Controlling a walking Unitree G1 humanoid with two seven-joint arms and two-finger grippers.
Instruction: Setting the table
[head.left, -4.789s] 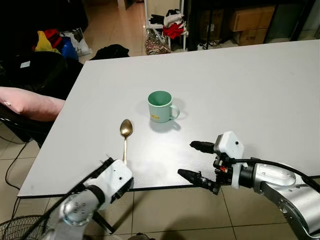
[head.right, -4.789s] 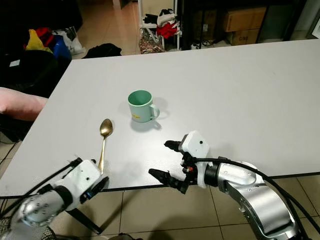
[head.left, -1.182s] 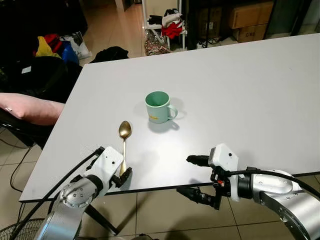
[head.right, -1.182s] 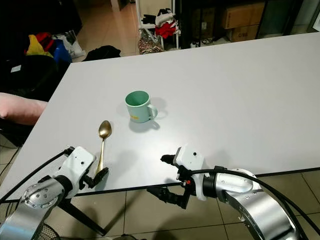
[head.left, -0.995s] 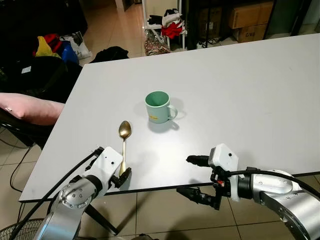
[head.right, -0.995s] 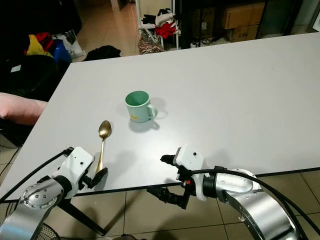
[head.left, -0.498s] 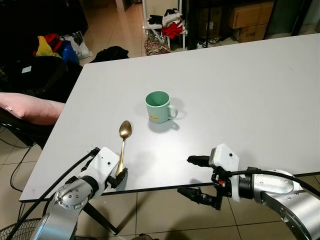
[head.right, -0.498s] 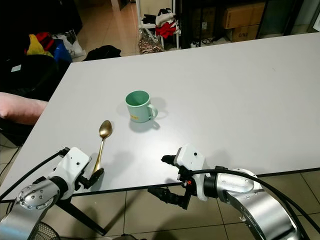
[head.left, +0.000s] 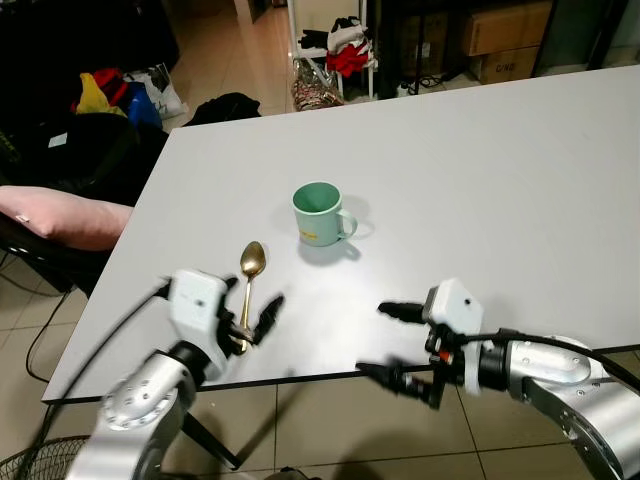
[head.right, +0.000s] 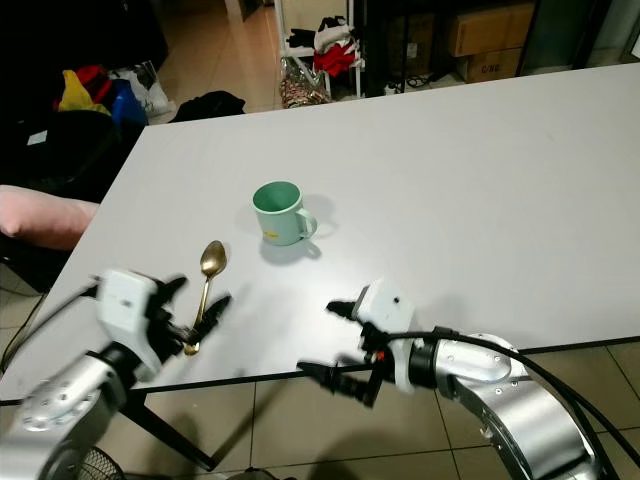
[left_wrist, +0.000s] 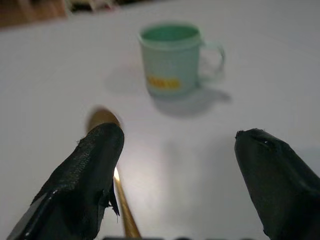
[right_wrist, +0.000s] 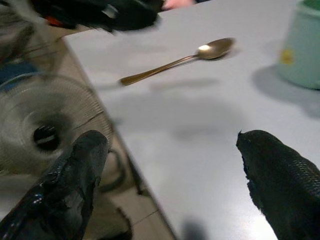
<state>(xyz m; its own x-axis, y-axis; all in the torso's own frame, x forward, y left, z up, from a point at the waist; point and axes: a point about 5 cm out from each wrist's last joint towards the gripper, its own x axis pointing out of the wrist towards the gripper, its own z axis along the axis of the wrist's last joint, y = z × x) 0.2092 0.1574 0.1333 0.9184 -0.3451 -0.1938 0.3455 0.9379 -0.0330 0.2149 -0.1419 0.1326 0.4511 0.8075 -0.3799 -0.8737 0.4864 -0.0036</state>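
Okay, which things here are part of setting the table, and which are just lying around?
For the job:
- gold spoon, lying on the white table
- green mug, upright beside it
- left gripper, open over the spoon's handle

Just lying about:
- pink cushion by the table's left edge
- clothes and bags on the floor
- cardboard boxes at the back

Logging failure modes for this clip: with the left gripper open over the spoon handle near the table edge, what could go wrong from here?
1. The spoon lies flat with its handle end close to the table edge; the open left gripper might nudge it off instead of pinching it.
2. The thin handle may slip between the fingers.
3. The green mug stands just beyond the spoon bowl; an overshoot could bump it.
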